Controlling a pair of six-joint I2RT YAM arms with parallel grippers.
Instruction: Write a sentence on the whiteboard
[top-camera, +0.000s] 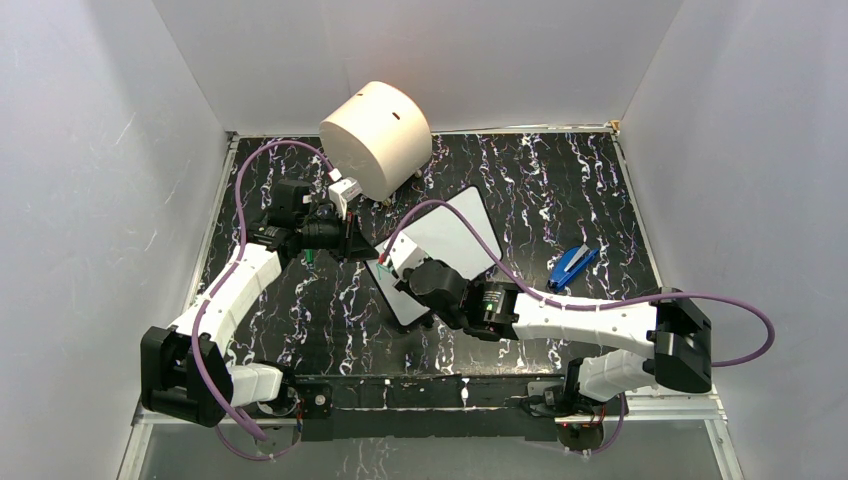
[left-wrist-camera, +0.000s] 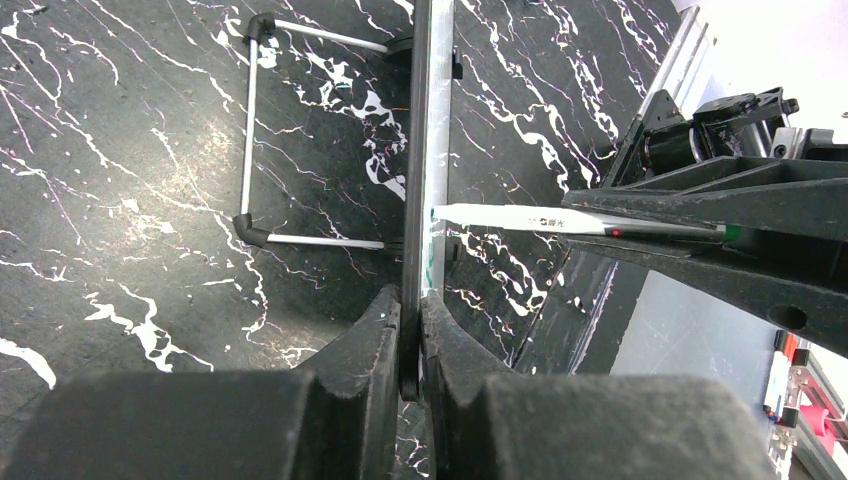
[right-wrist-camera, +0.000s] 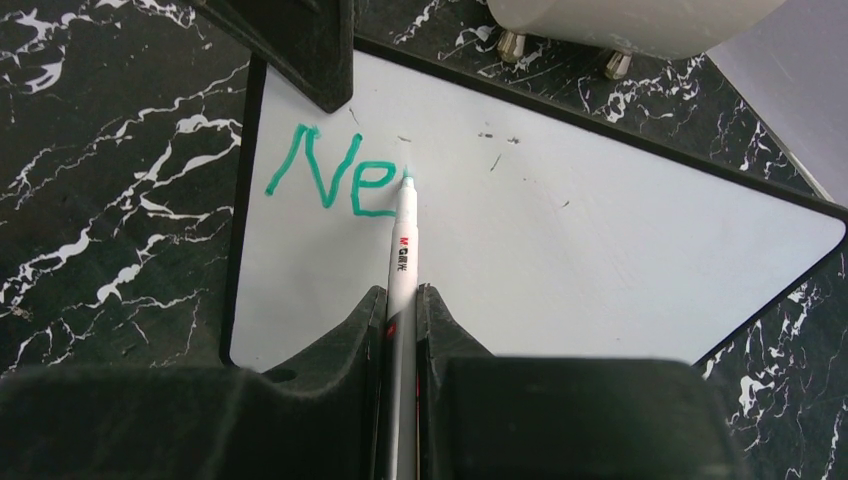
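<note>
Two green letters of the sentence (right-wrist-camera: 330, 175) so far, "Ne", near one corner of the whiteboard (right-wrist-camera: 560, 260). Set around the middle of the table (top-camera: 560, 200), turned corner-on to the near edge. At its back face a thin wire frame (left-wrist-camera: 250, 130) with black corner pieces; how steeply tilted, hard to tell.

Clamped at its left edge by the left gripper (left-wrist-camera: 410, 330), fingers narrow, one on each face of the board.

Pinched tight in the right gripper (right-wrist-camera: 400, 310): a white marker (right-wrist-camera: 403, 240), pointing away from the wrist, green tip touching the board just right of the "e".

Near the far edge, left of centre, a big cream cylinder (top-camera: 375, 135) with small metal feet showing, close behind the board's far corner.

Toward the right edge, well apart from the board, a small blue object (top-camera: 572, 266) — too small to name.
</note>
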